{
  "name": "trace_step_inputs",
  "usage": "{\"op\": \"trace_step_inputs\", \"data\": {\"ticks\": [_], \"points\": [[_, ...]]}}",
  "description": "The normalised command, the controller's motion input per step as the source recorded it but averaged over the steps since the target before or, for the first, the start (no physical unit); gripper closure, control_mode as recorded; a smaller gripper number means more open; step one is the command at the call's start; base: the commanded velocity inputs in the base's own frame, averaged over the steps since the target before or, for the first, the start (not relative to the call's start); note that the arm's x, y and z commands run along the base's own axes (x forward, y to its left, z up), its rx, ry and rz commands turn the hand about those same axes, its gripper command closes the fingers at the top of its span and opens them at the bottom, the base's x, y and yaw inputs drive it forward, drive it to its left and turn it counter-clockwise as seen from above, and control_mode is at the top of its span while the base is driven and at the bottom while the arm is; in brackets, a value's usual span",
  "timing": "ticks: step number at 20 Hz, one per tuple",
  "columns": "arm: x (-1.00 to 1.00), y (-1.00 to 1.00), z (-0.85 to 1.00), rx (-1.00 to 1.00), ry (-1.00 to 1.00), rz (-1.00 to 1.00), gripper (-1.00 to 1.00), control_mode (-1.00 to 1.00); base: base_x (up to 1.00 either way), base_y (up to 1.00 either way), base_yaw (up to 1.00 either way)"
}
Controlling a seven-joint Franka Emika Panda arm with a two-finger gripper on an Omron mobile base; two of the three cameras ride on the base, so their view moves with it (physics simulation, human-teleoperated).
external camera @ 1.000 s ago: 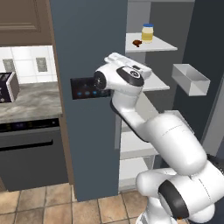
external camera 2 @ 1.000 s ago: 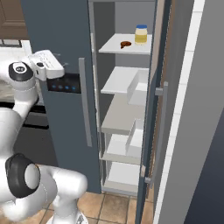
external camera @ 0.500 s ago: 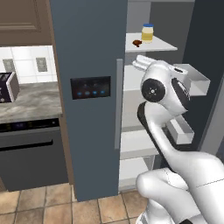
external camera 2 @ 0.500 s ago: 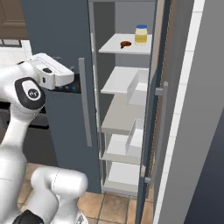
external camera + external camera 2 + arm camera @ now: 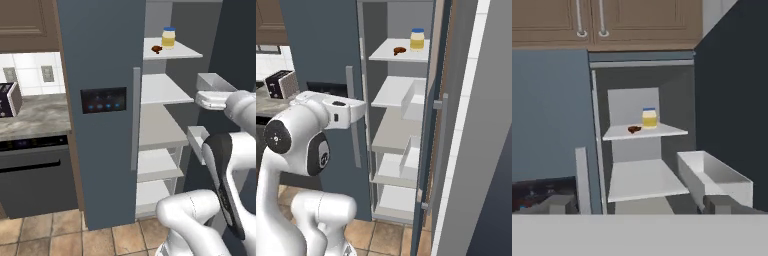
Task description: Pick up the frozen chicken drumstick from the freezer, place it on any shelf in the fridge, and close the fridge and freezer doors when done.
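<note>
- Left base view: we see the frozen chicken drumstick on the top shelf of the open compartment, near its left edge, just beside the yellow blue-lidded jar. The door with the black panel is shut.
- Right base view: the drumstick lies left of the jar; our arm reaches toward the opening.
- Hand view: our hand is open, fingertips spread wide, holding nothing, well apart from the drumstick. A white door bin stands at the right.
</note>
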Motion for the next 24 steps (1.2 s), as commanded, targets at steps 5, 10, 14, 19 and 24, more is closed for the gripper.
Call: {"op": "trace_step_inputs", "data": {"ticks": [5, 10, 14, 19, 24], "points": [[-0.89, -0.05, -0.01, -0.04, 0.0, 0.1, -1.0, -1.0, 0.0, 0.0, 0.0], [-0.99, -0.41, 0.0, -0.02, 0.07, 0.1, -1.0, -1.0, 0.0, 0.0, 0.0], [-0.88, -0.63, 0.0, -0.04, 0.2, 0.15, -1.0, -1.0, 0.0, 0.0, 0.0], [-0.42, -0.73, -0.01, 0.0, 0.18, 0.17, -1.0, -1.0, 0.0, 0.0, 0.0], [0.21, -0.58, -0.07, 0.0, 0.02, 0.17, -1.0, -1.0, 0.0, 0.0, 0.0]]}}
